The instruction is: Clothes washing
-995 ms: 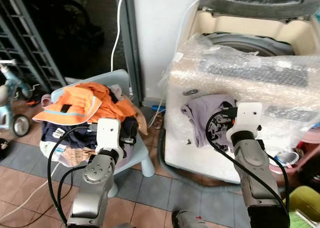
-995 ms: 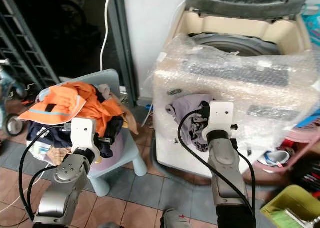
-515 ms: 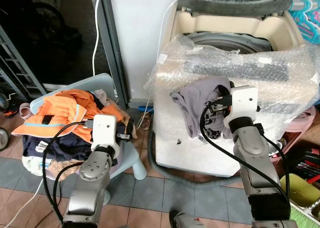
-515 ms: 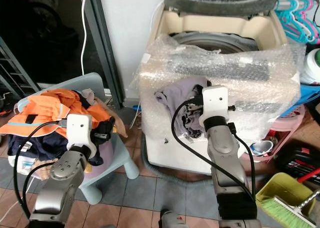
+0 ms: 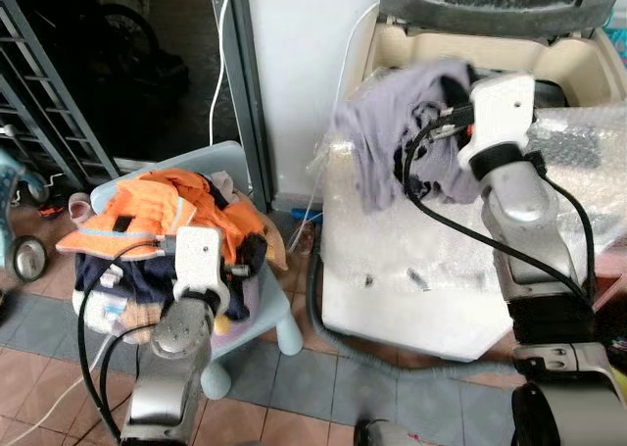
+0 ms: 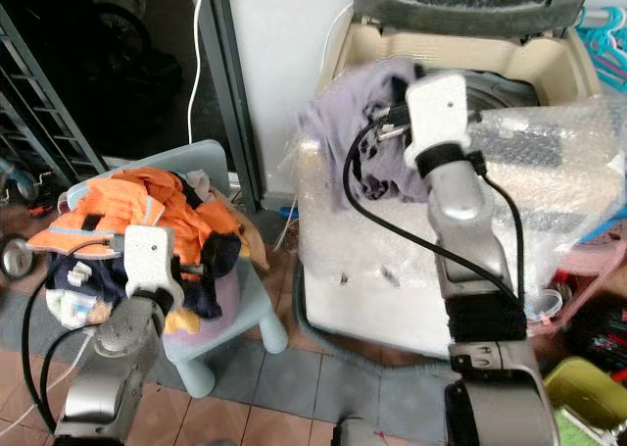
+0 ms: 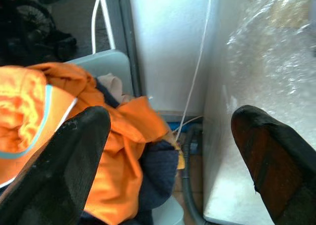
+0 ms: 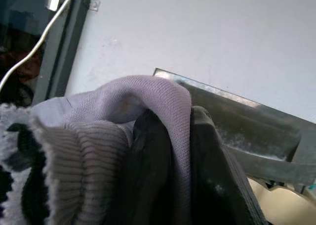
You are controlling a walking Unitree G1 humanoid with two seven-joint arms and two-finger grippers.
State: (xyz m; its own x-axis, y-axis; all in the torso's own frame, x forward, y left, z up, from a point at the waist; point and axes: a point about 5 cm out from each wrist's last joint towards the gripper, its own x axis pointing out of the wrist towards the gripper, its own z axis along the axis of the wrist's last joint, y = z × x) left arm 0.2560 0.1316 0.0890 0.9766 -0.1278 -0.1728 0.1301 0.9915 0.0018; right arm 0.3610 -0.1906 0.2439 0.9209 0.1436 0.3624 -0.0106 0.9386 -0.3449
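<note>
The right gripper (image 8: 170, 151) is pinching a grey garment (image 5: 392, 137) above the bubble-wrapped washing machine (image 5: 441, 270) — tiled floor (image 5: 284, 382) below; the left gripper (image 7: 170, 151) is hanging unclenched, grasping nothing.

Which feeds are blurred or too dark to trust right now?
Left eye view: purple garment smeared with motion blur at the right gripper; the doorway beside it very dark. Left wrist view: left gripper fingers soft, orange clothes readable. Right wrist view: sharp, well lit.

Clothes pile (image 5: 157, 216) on chair (image 5: 279, 314), left of washer (image 5: 441, 289).
</note>
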